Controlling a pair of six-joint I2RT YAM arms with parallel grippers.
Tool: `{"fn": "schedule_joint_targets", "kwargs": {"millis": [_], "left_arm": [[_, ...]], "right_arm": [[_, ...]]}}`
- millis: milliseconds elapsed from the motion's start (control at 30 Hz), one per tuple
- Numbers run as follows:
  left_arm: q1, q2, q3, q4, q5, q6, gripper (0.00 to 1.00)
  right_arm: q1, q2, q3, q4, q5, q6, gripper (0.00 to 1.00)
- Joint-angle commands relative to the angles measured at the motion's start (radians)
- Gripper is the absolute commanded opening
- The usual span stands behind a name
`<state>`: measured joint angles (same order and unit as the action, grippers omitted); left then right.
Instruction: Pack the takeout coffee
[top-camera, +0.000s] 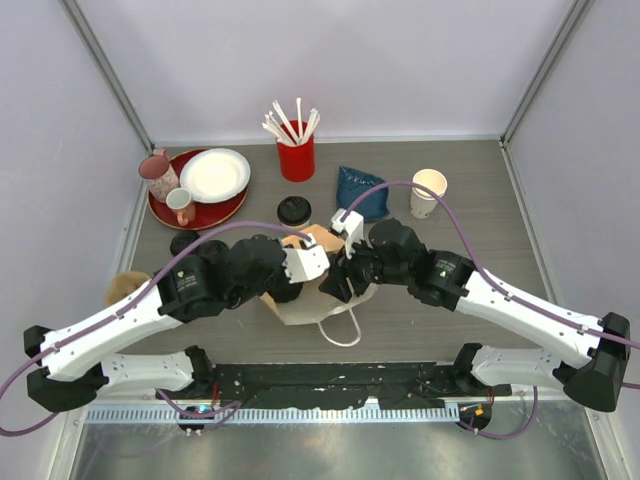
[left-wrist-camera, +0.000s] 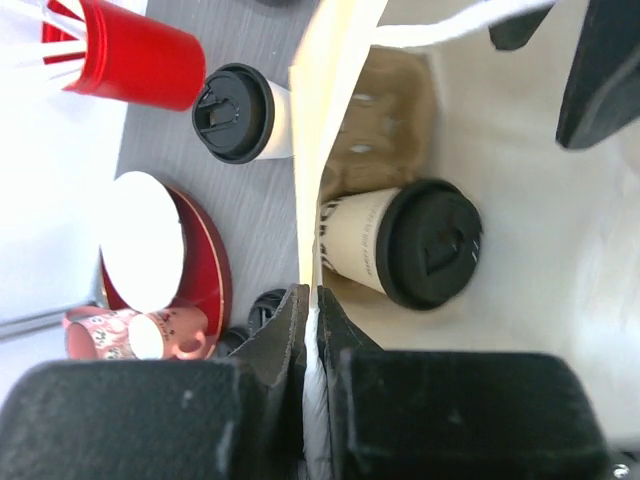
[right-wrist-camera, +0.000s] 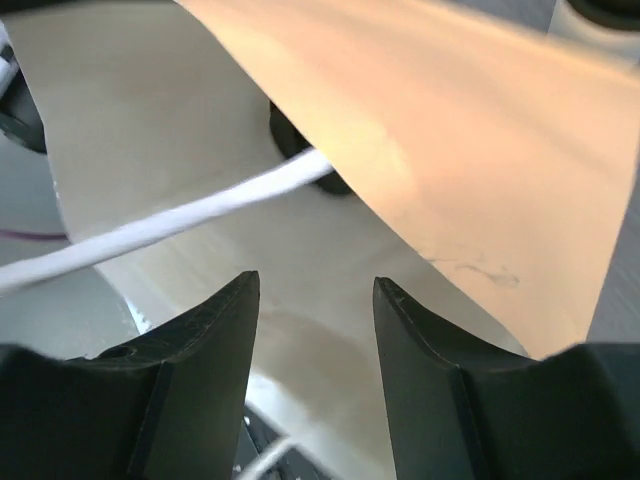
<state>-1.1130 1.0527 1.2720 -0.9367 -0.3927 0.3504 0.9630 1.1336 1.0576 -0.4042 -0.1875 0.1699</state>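
grey table (top-camera: 405, 335), only left wrist shows cup (left-wrist-camera: 400, 250) in bag (left-wrist-camera: 520, 200), left pincer (left-wrist-camera: 310, 300) clamps bag, right pincer (right-wrist-camera: 315, 290) spread

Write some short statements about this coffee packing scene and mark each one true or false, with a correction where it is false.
1. One lidded coffee cup is inside the paper bag. True.
2. The second lidded cup is in the bag as well. False: it stands outside on the table, near the red straw holder.
3. The left gripper pinches the bag's edge. True.
4. The right gripper is shut on the white handle. False: its jaws stand apart, and the handle runs beyond them.
5. The straws are in the lidless paper cup. False: they are in the red straw holder.
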Motion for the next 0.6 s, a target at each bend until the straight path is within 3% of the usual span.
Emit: {"fn": "schedule_joint_targets", "kwargs": {"millis": [0, 300, 500, 567], "left_arm": [[-0.071, -0.051, -0.033, 0.108, -0.103, 0.058, 0.00], [-0.111, -0.062, -0.080, 0.072, -0.017, -0.010, 0.00], [-0.099, -0.056, -0.060, 0.075, -0.018, -0.039, 0.00], [-0.045, -0.046, -0.028, 0.062, 0.011, -0.080, 0.00]], "right_arm": [[0.008, -0.095, -0.099, 0.142, 0.023, -0.020, 0.53], [0.043, -0.072, -0.202, 0.202, 0.086, 0.005, 0.50], [0.072, -0.032, -0.124, 0.202, 0.077, -0.027, 0.50], [0.074, -0.047, -0.099, 0.202, 0.033, -0.027, 0.50]]}}
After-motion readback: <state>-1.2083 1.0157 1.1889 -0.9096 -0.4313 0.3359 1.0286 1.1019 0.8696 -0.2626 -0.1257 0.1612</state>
